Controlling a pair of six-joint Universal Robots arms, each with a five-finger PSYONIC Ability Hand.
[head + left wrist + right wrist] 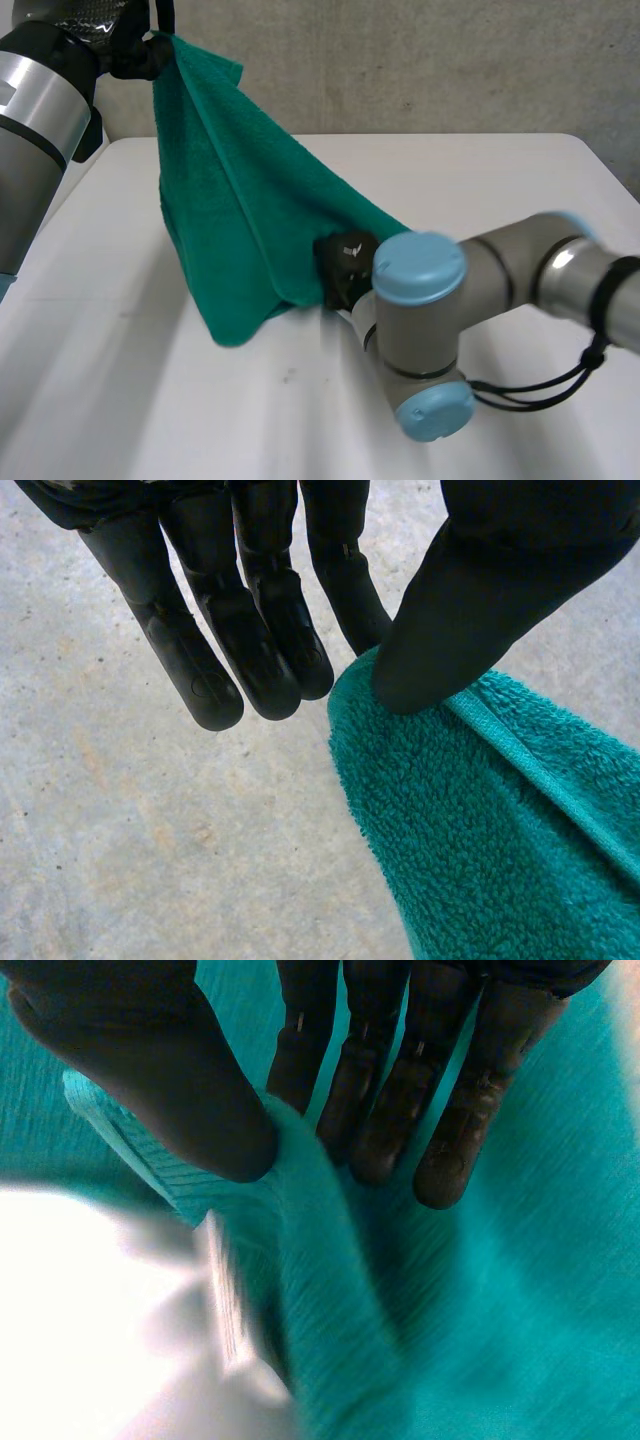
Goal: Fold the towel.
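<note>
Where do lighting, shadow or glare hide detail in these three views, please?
Head view: even light; the towel throws a faint shadow on the table under its hanging corner. Left wrist view: even light; the left hand pinching the towel's corner reads plainly. Right wrist view: the table glares white beside the towel edge that the right hand pinches, hiding its surface.

A robot lab: bare white table [500, 190] against concrete wall [420, 60].
</note>
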